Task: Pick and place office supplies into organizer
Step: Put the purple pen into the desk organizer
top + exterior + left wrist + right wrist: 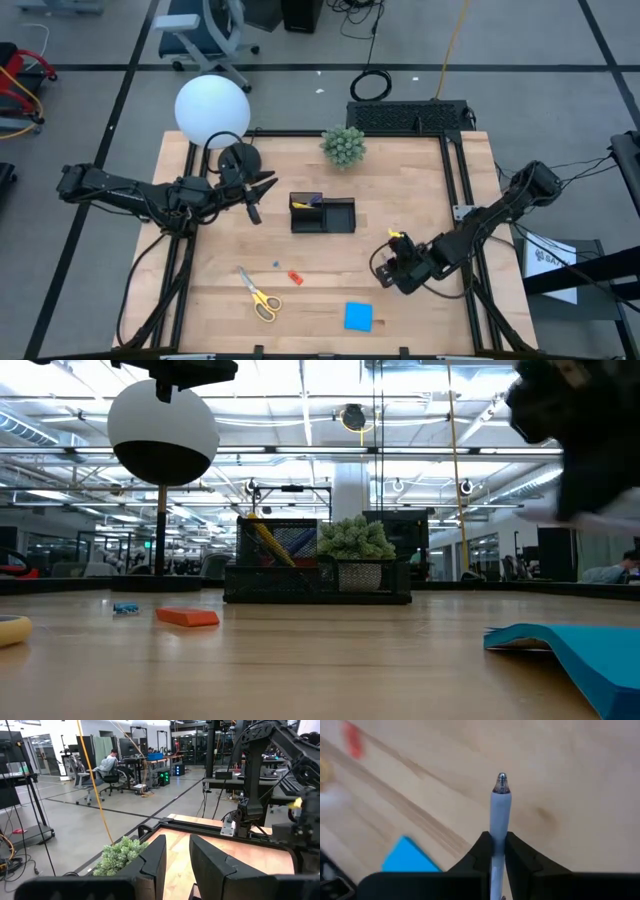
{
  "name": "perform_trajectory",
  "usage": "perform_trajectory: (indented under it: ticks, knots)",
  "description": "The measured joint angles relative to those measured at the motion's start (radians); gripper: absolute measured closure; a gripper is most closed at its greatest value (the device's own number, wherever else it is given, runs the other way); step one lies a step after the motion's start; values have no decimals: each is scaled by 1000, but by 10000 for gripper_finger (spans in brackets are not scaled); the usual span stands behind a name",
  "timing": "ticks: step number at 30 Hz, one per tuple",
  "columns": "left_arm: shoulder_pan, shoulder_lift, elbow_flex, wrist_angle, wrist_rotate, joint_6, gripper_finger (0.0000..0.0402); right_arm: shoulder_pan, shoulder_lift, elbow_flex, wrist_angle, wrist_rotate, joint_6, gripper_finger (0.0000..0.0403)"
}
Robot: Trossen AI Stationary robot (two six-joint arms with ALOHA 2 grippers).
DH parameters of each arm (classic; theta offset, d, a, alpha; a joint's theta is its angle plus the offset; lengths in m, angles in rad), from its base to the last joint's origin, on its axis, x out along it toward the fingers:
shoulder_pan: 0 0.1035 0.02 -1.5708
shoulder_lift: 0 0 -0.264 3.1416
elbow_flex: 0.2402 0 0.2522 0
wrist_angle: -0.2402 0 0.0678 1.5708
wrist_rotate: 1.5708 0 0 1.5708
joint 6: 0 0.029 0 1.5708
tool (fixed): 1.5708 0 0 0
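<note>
Both arms are matte black, built of chunky jointed links (cables trail from the right arm (500, 210)). The left arm (130, 195) ends in two blocky, angular fingers (152, 862).

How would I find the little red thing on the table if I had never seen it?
Start at the black organizer in the middle of the wooden table and look toward the front edge, where the yellow-handled scissors lie. The red piece sits just beside the scissors, toward the blue sticky-note pad. It is the only red thing, bigger than the tiny blue piece nearby.
</note>
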Motion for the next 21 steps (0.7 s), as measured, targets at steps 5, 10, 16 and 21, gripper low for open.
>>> perform_trajectory:
  ticks: [5, 10, 16, 21]
  knots:
    - [0, 0, 0, 0, 0, 0, 311, -42, -38, 0, 171, 140, -291, 380]
    - [0, 0, 0, 0, 0, 0, 311, -85, -69, 2, 361, 211, -598, 380]
    - [0, 0, 0, 0, 0, 0, 311, -130, -84, 2, 515, 285, -941, 380]
    - [0, 0, 0, 2, 0, -13, 311, -170, -85, 2, 609, 372, -1145, 380]
